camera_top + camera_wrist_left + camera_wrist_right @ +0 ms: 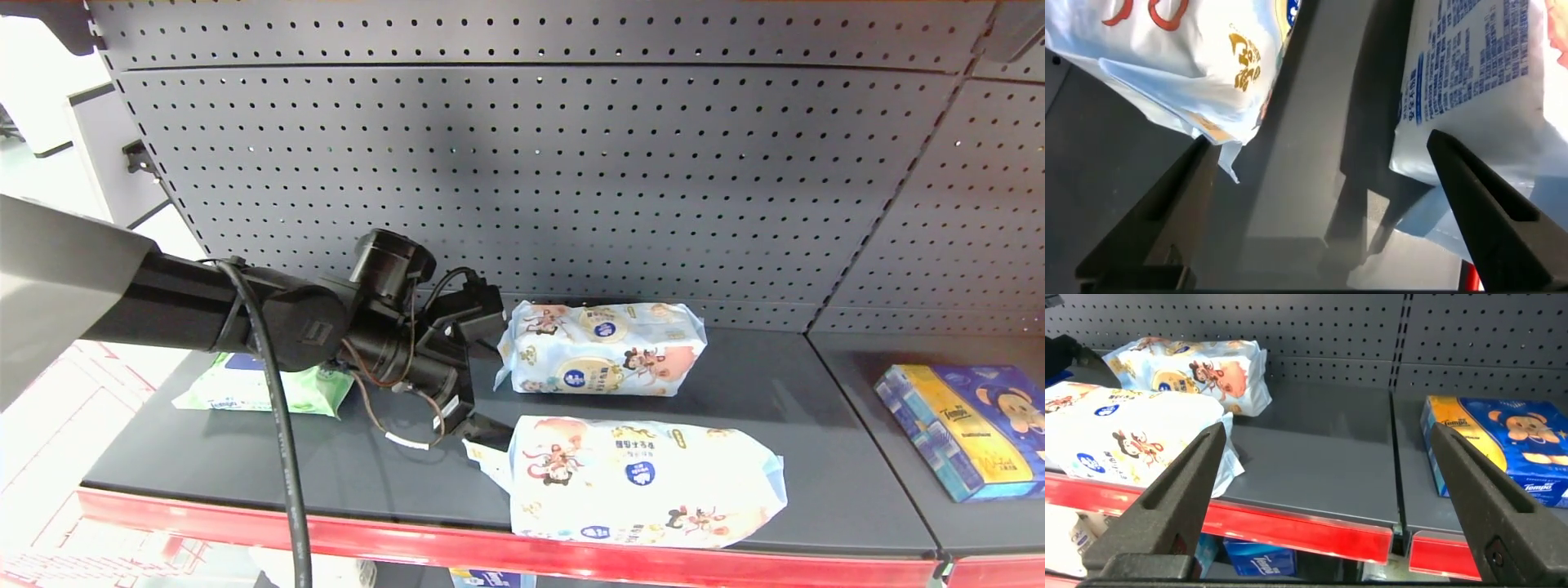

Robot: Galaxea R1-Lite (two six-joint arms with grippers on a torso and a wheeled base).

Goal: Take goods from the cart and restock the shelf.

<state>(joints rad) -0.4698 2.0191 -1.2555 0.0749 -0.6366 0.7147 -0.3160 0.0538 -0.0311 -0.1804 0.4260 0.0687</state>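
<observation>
Crinkly plastic pack (645, 482) lies at the dark metal shelf's (775, 392) near edge; left gripper (483, 371), fingers apart, sits between it and a matching far pack (600, 347). Right wrist view adds the right gripper (1327, 498), spread wide.

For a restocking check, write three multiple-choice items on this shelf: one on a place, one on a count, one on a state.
1. Where does the green pack lie? A. at the shelf's left end B. in the right bay C. on the red front edge
2. How many cartoon-print packs lie on the shelf? A. one B. two C. four
3. How is the left hand? A. open, holding nothing B. shut on a pack C. shut on the shelf
Answers: 1 A, it lies at the far left. 2 B, one at the back, one in front. 3 A, its fingers stand apart over bare shelf.
</observation>
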